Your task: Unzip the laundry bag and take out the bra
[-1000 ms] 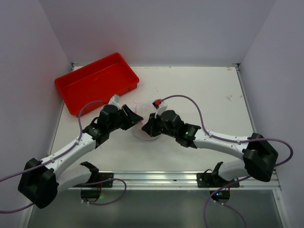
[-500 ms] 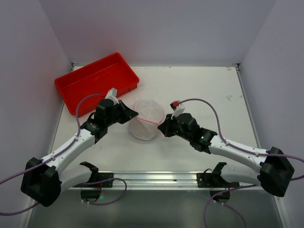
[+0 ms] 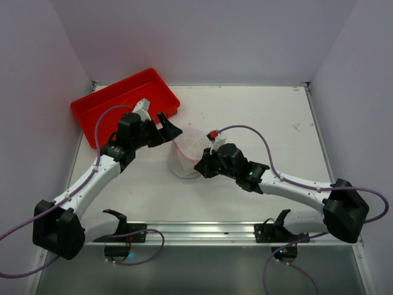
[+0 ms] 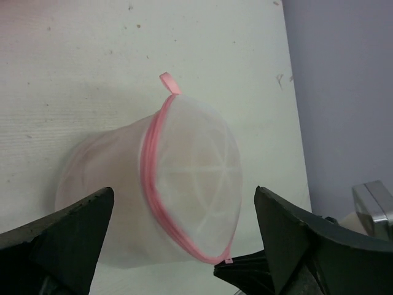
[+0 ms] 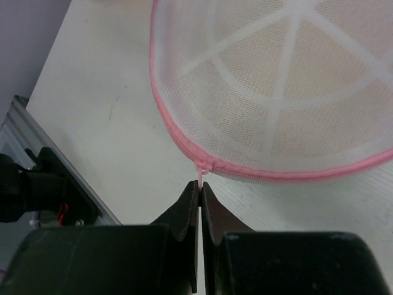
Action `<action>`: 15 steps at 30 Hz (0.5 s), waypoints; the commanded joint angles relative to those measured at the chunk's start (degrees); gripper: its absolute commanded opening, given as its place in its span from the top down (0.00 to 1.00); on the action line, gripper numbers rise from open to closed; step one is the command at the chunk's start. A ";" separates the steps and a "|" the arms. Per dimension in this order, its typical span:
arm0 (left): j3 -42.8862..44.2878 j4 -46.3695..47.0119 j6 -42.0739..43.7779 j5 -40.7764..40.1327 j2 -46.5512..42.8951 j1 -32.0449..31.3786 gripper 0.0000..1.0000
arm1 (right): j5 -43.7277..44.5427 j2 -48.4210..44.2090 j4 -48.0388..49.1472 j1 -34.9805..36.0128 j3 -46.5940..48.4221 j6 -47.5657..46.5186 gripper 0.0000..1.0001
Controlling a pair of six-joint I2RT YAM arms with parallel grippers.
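The laundry bag [image 3: 186,153] is a round white mesh pouch with a pink zipper rim, lying tilted on the table between both arms. My right gripper [image 5: 200,183] is shut on the small pink zipper pull [image 5: 200,172] at the bag's [image 5: 288,74] near rim, and the zipper [image 5: 295,175] looks closed. My left gripper [image 3: 168,125] is open just left of the bag, touching nothing. In the left wrist view the bag [image 4: 190,178] lies beyond the gap between the left gripper's [image 4: 184,192] fingers. The bra [image 5: 319,117] shows only as a beige tint through the mesh.
A red plastic tray [image 3: 123,104] sits at the far left corner, just behind the left gripper. A metal rail [image 3: 202,230] runs along the near table edge. Walls enclose the table on three sides.
The left gripper has let go of the bag's rim, opened wide and drawn back toward the tray. The right gripper, still pinching the pull, has shifted left, and the bag has tipped.
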 commanded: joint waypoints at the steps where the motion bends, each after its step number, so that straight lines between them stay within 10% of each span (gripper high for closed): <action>1: -4.09 -1.74 -5.78 -4.16 -7.83 -0.64 0.01 | -0.97 2.38 4.25 1.93 5.75 2.36 1.00; 9: -11.66 -1.30 -14.06 -13.83 -11.72 -12.94 0.17 | 2.10 6.96 4.52 3.96 9.10 4.21 1.00; 15: -11.14 3.00 -15.73 -14.28 -8.56 -13.74 0.54 | 2.10 6.62 3.73 4.66 9.20 4.04 1.00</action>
